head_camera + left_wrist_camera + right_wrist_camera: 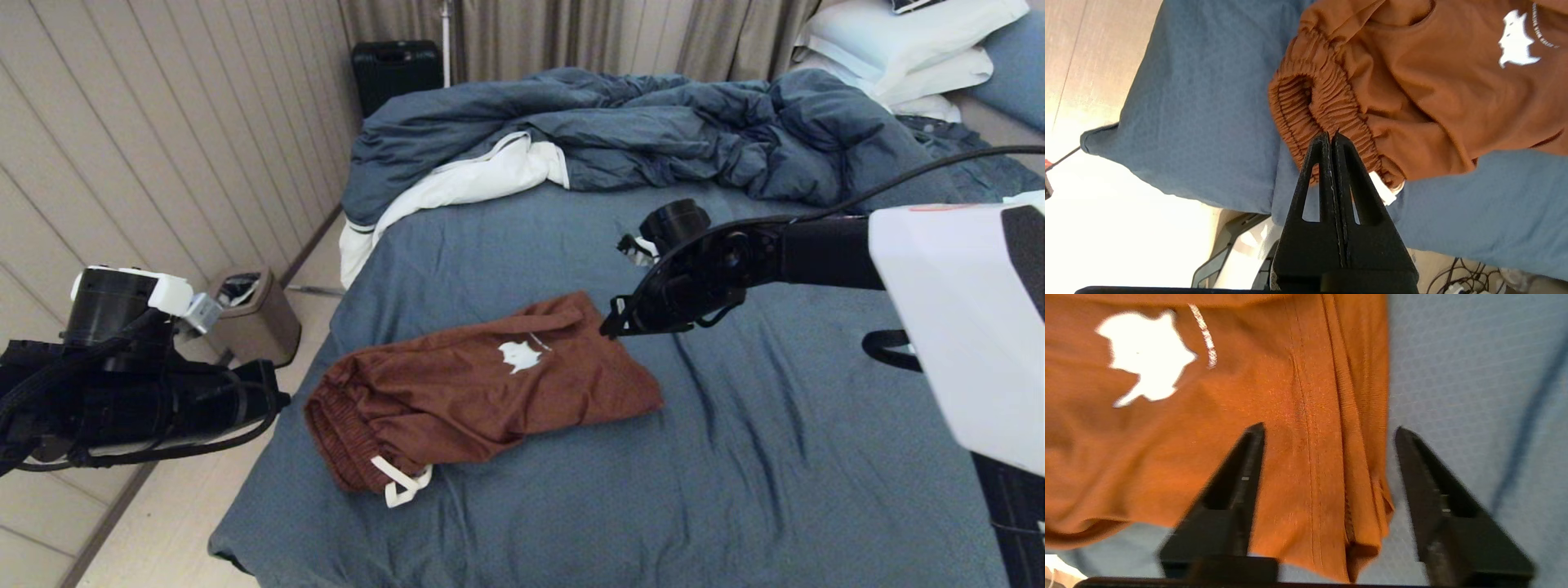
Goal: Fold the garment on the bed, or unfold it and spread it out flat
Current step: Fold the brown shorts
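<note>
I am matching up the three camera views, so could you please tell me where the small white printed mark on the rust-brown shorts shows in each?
Head view: white printed mark mid-picture, on the rust-brown soft-fabric shorts.
Left wrist view: mark near the upper right corner.
Right wrist view: mark upper left.
Shared landmark: the short white stitched line beside it.

The garment (pixel 482 384) is rust-brown with a white drawstring (pixel 404 483) and a small white printed mark (pixel 519 356). The bed (pixel 735 457) wears a slate-blue sheet; its rumpled duvet (pixel 653 135) is dark blue with white lining, and the pillows (pixel 906 45) are white.
</note>
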You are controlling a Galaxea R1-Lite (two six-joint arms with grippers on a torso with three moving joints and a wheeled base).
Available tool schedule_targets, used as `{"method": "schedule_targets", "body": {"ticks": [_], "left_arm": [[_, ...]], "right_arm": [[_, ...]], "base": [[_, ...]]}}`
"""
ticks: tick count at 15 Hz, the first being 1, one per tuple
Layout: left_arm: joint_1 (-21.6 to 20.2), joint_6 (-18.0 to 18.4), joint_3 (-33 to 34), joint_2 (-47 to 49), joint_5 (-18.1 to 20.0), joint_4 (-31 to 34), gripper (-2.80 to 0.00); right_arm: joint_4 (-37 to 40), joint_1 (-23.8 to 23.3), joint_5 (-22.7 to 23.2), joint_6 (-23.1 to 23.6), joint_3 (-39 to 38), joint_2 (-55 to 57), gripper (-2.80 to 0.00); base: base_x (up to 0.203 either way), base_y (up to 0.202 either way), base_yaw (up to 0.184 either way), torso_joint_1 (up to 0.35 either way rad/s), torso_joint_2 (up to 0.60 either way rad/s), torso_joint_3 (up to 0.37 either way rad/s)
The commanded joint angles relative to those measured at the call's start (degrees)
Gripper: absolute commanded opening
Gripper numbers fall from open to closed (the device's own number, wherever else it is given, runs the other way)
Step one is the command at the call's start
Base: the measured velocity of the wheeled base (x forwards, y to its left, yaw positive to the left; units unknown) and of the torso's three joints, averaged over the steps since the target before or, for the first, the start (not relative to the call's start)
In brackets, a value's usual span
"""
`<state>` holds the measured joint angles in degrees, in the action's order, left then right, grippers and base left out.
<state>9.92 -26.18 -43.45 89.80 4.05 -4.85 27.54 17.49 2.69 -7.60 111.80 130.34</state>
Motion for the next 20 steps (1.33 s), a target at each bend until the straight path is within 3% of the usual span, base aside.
{"method": "schedule_targets", "body": {"ticks": [1,9,13,16,20], "left_arm": [[0.2,-0.2,0.2,0.3,0.0,-0.4,-2.8],[0.3,-0.6,0.0,0.5,-0.3,-0.5,-2.8],[0.4,-0.6,0.0,0.6,-0.1,-0.5,-2.8],[0.3,-0.7,0.0,0.6,-0.1,-0.6,-2.8],[0.4,-0.7,0.0,0.6,-0.1,-0.6,-2.8]], "right_arm": [[-0.4,-0.1,-0.1,0.1,0.2,3.0,0.0],[-3.9,1.7,-2.0,2.4,0.2,7.5,0.0],[-4.9,3.2,-6.6,1.8,0.0,8.3,0.0],[-10.0,3.9,-10.2,2.0,0.1,11.1,0.0],[-10.5,4.0,-11.1,1.4,0.1,11.9,0.0]], "base": [[0.0,0.0,0.0,0.0,0.0,0.0],[0.0,0.0,0.0,0.0,0.0,0.0],[0.0,0.0,0.0,0.0,0.0,0.0],[0.0,0.0,0.0,0.0,0.0,0.0],[0.0,0.0,0.0,0.0,0.0,0.0]]}}
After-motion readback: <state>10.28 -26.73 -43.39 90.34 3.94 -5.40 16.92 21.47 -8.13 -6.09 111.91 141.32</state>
